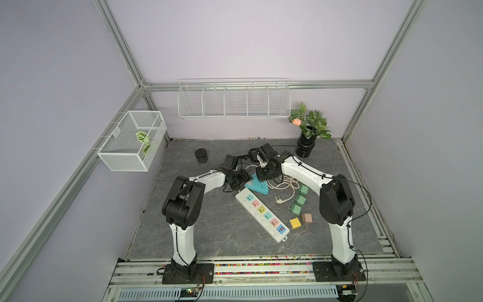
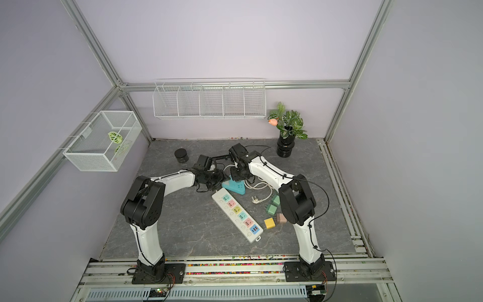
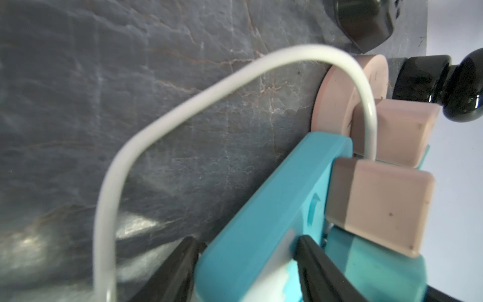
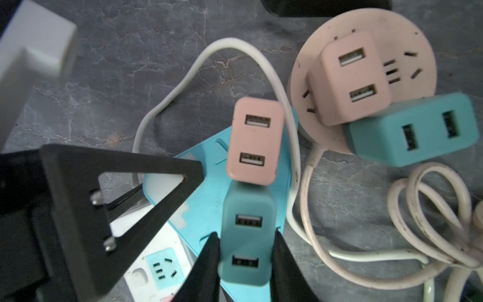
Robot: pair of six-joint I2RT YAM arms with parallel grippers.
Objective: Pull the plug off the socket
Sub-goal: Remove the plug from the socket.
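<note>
Right wrist view: the right gripper is clenched on a smooth teal plug, a rounded plastic box standing in the triangular teal socket. Just beyond the gripper stands a pink plug. The left gripper grasps the socket's edge; a white cord arcs beside it.

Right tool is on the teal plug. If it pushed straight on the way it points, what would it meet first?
The blue triangular socket: the right tool points down at its face, shut on the teal plug seated there. The gap beneath the tool is hard to judge.
</note>
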